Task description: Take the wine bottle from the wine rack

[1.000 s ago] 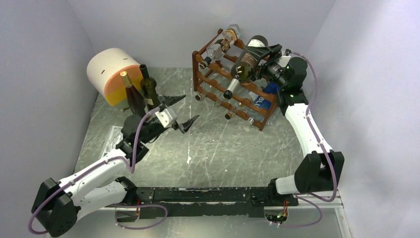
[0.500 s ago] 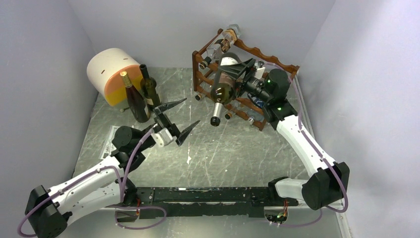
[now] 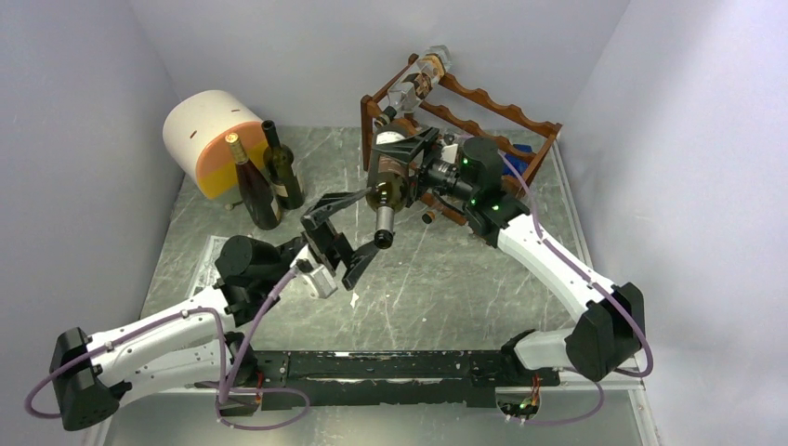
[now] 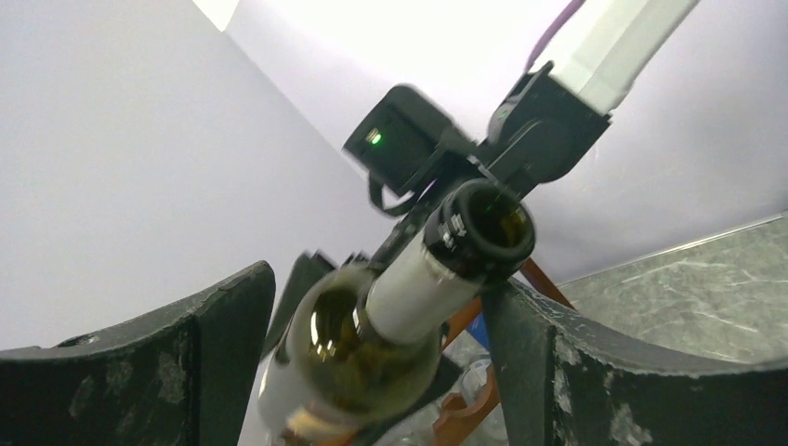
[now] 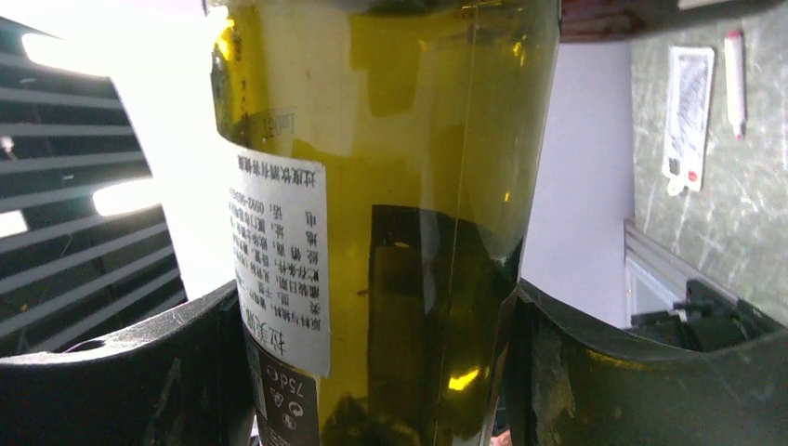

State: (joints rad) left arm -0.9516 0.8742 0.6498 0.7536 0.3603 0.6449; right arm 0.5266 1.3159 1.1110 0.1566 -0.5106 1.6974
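The wine bottle [image 3: 390,181], green glass with a white label, is clear of the wine rack [image 3: 483,98] and hangs in the air, neck tilted down and forward. My right gripper [image 3: 411,160] is shut on its body; in the right wrist view the bottle [image 5: 400,186] fills the space between the pads of that gripper [image 5: 372,316]. My left gripper [image 3: 348,237] is open. In the left wrist view the bottle's neck and mouth [image 4: 465,242] sit between the spread fingers of the left gripper [image 4: 381,362], close to the right finger, and I cannot tell if they touch.
The rack stands at the back right with a clear bottle [image 3: 423,74] on its top tier. Two upright bottles [image 3: 265,177] stand next to a white and orange cylinder [image 3: 209,139] at the back left. A paper card [image 3: 212,260] lies at the left. Walls close three sides.
My right gripper has carried the bottle off the rack, leftward and toward the table's middle. My left gripper has moved right and turned up until the bottle's neck lies between its open fingers.
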